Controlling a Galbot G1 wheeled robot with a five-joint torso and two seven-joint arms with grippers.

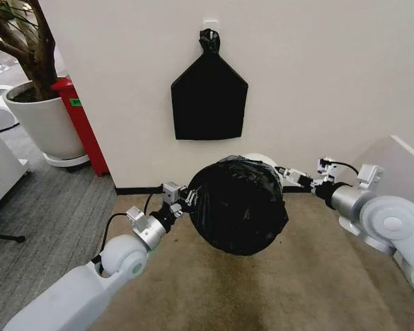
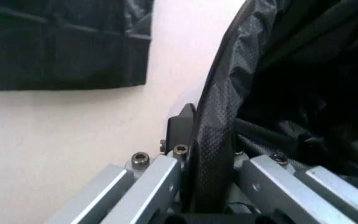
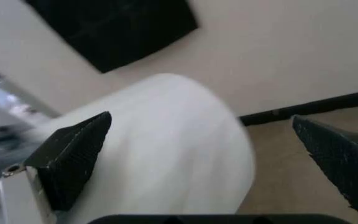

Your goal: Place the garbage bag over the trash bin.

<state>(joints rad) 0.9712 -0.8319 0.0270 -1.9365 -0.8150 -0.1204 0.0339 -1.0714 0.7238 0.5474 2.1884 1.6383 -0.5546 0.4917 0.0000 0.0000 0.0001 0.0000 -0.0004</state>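
I am pinching the garbage bag (image 1: 238, 205) in my closed left gripper (image 1: 187, 198); my right gripper (image 3: 210, 154) is gaping wide beside the trash bin (image 3: 166, 154).

bright even indoor light, soft shadows, right wrist view blurred

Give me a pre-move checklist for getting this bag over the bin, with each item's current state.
1. Left tool clamped on the garbage bag: ok, film pinched between its fingers.
2. Right tool holding the bag: not ok, its fingers are spread wide with nothing between them, the trash bin beyond.
3. Bag draped on the bin: ok, most of it is covered.
4. Bin fully covered: not ok, a white strip is bare on the robot's right.
5. Bag reaching the bin's base: cannot tell.
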